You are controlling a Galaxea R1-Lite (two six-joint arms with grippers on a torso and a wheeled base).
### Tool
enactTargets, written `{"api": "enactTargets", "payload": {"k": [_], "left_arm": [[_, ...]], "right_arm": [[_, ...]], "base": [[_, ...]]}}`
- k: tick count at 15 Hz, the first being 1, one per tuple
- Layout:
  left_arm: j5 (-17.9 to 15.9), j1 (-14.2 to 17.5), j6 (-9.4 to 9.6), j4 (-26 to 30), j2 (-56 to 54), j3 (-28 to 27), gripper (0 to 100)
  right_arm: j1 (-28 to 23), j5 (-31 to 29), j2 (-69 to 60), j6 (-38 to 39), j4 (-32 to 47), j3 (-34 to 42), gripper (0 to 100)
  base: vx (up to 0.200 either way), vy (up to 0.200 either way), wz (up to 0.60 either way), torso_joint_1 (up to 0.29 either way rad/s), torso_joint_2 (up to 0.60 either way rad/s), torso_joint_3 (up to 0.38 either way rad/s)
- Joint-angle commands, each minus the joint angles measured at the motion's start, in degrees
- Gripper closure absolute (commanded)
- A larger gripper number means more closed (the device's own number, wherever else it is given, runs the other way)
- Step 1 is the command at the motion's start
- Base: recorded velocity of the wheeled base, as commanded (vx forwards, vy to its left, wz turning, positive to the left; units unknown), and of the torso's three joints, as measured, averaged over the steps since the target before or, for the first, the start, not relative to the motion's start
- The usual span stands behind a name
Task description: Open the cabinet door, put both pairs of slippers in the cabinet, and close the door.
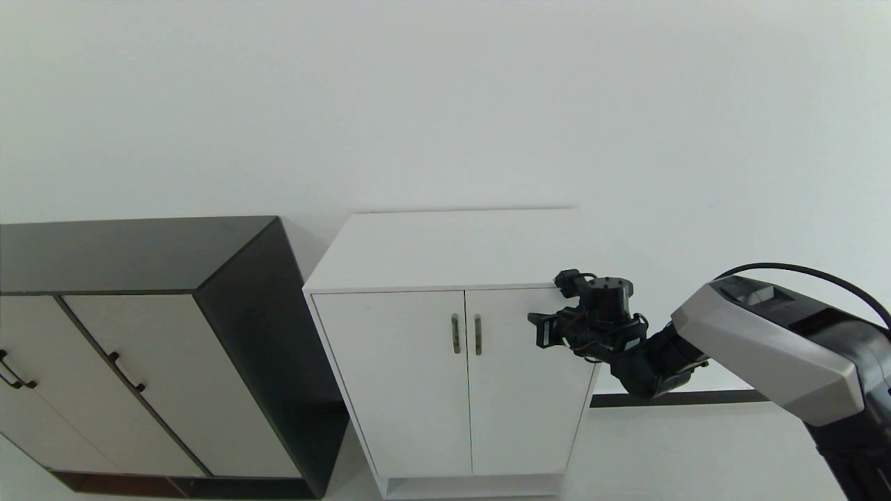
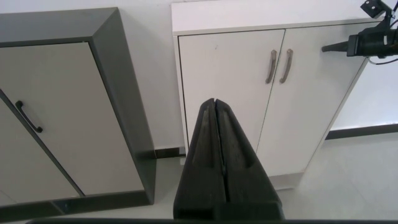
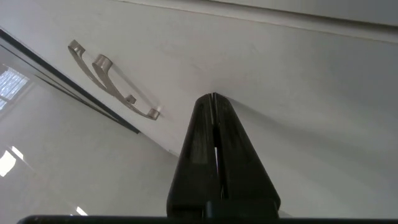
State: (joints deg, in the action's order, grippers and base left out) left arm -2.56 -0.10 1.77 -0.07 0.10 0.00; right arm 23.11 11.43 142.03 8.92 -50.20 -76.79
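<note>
The white cabinet (image 1: 445, 250) stands against the wall with both doors closed. Two metal handles (image 1: 455, 333) (image 1: 477, 334) sit side by side at the middle seam. My right gripper (image 1: 541, 330) is shut and empty in front of the right door's upper part, to the right of the handles. In the right wrist view its fingertips (image 3: 214, 98) are close to the door panel, with the handles (image 3: 118, 84) off to one side. My left gripper (image 2: 214, 102) is shut and empty, held back from the cabinet and facing the left door (image 2: 224, 93). From there the right gripper (image 2: 339, 46) shows by the right door.
A dark cabinet (image 1: 139, 254) with beige doors and black handles stands close to the left of the white one. A plain white wall rises behind both. A dark baseboard (image 1: 682, 398) runs along the wall to the right, above pale floor.
</note>
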Motion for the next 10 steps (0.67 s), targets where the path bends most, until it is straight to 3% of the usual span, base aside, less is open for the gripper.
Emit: {"api": "enactTargets", "payload": {"k": [1,10], "left_arm": [[0.01,0.01,-0.01,-0.01,-0.01,0.0,100],[0.01,0.01,-0.01,-0.01,-0.01,0.0,100]], "right_arm": [[-0.26,-0.01,0.17,-0.05,0.28,-0.64,100],[0.44,-0.01,-2.81,-0.13,-0.16,2.7,100]], "base": [[0.0,0.0,0.0,0.0,0.0,0.0],[0.0,0.0,0.0,0.0,0.0,0.0]]}}
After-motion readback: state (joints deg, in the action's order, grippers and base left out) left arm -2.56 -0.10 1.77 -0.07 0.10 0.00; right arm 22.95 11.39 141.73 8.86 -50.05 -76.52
